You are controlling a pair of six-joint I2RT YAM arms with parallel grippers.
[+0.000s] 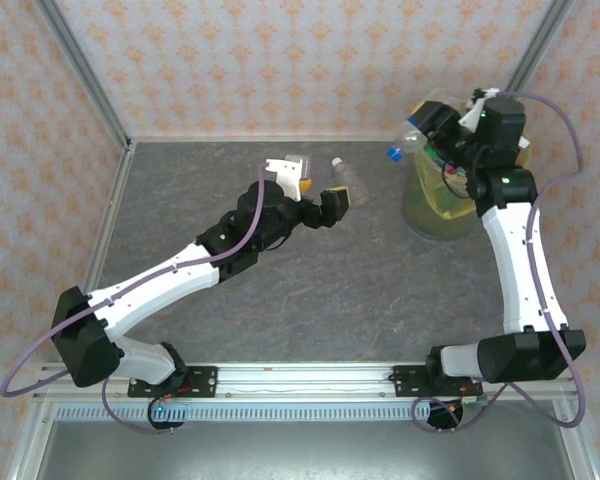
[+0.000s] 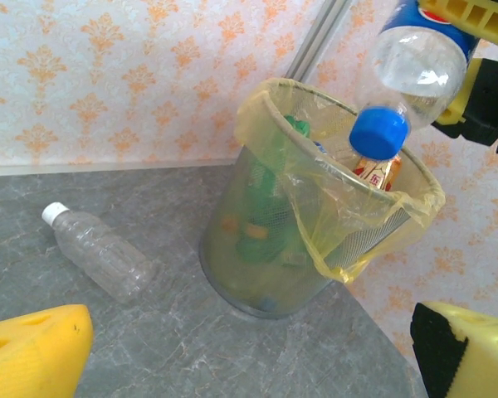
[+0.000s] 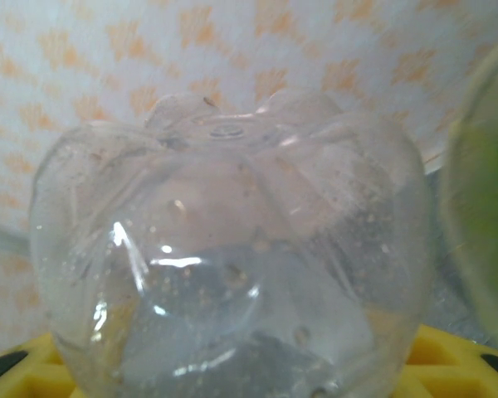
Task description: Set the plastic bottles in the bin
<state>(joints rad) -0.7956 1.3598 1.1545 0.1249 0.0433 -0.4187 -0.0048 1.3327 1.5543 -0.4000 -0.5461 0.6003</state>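
Closest to the lens in the right wrist view is the ribbed bottom of the held bottle (image 3: 232,265), clear plastic dotted with droplets. It sits between the yellow pads (image 3: 452,356) of the right gripper (image 3: 232,377), which closes on its body. The curved yellow-green edge of the bin (image 3: 481,215) shows at the right, just beside the bottle.

In the left wrist view the left gripper (image 2: 249,361) stands wide, its two yellow fingers at the bottom corners with only bare table (image 2: 191,348) between them; it grips and touches nothing. Ahead, the loose bottle (image 2: 100,253), clear with a white cap, lies on its side near the bin's foot, apart from its wall. The bin, lined with a yellow bag, already has green and other bottles inside, seen through its mesh. Near its rim, not yet over the opening, the held bottle hangs tilted with its blue cap (image 2: 379,131) pointing down. It will probably fall in once freed over the opening.

From the top view, the right arm reaches over the bin at the table's far right corner. The left arm stretches to mid-table, its open fingers high above the table, well away from the loose bottle, which looks like the next one to grasp.
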